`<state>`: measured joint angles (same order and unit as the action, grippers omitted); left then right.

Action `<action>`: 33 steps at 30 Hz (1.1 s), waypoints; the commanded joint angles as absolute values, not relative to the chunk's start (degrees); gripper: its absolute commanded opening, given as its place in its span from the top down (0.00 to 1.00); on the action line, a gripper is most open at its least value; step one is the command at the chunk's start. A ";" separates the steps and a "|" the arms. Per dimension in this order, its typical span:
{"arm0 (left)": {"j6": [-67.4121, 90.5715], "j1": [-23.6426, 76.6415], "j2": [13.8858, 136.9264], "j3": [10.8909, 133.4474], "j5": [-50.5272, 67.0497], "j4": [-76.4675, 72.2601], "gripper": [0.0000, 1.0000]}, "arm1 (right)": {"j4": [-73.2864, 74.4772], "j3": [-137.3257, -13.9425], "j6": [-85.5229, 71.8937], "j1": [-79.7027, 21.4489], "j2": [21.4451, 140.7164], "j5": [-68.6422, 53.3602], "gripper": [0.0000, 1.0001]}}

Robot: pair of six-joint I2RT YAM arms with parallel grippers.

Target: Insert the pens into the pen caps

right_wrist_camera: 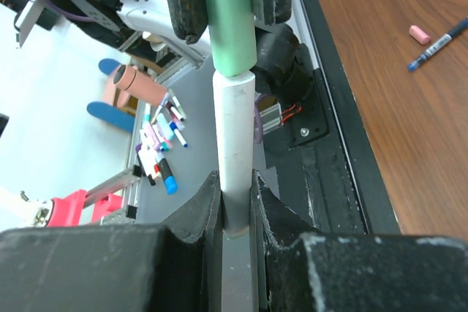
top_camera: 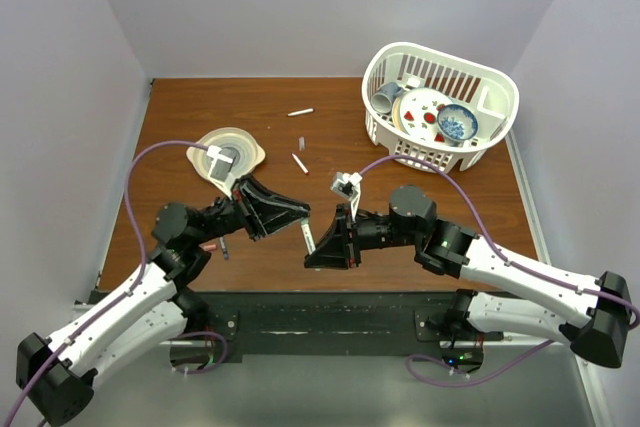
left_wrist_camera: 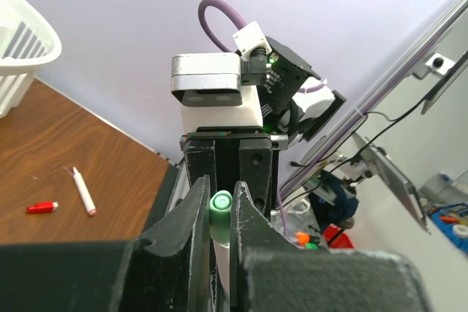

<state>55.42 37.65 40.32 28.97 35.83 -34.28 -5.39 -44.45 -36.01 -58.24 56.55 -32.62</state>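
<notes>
The green cap point(right_wrist_camera: 228, 20) and the white pen point(right_wrist_camera: 235, 137) meet end to end in the air over the near middle of the desk point(top_camera: 200, 107). The right wrist view shows this best. There the white barrel rises from the right claw point(right_wrist_camera: 235, 202), whose fingers are pressed tight against its sides. The cap sits at twelve o'clock above it, pinched in the left claw. I cannot tell how deep the pen sits in the cap.

The left wrist view looks down the other end. Only the cap's round green end shows, squeezed between the closed fingers of the left claw point(left_wrist_camera: 219, 210), with a sliver of white below.

From the top view the pair is a short pale stick point(top_camera: 308, 237) between the two black claws, and the cap's colour is lost. That view alone gives the wider layout. A loose white pen point(top_camera: 300, 112) lies at twelve o'clock and a second loose pen point(top_camera: 299, 162) lies nearer. A pale round dish point(top_camera: 255, 152) sits at ten o'clock, and a white basket point(top_camera: 500, 82) of crockery at two o'clock.

At nine o'clock, by the left arm, lie a pink cap point(right_wrist_camera: 419, 33) and a dark blue pen point(right_wrist_camera: 437, 45), both clearer from the right wrist. Only the left wrist view shows a red cap point(left_wrist_camera: 42, 207) beside a red-tipped pen point(left_wrist_camera: 83, 191).
</notes>
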 commanded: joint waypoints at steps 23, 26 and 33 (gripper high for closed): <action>71.81 38.67 38.58 15.73 42.62 -57.92 1.00 | -32.69 -52.29 -43.68 -57.04 61.17 -28.48 1.00; 71.28 38.58 40.16 16.17 44.46 -58.44 1.00 | -32.43 -52.73 -43.33 -57.04 61.44 -27.25 1.00; 59.97 38.58 36.66 20.29 51.32 -42.73 1.00 | -32.68 -52.64 -42.01 -55.20 59.85 -27.67 1.00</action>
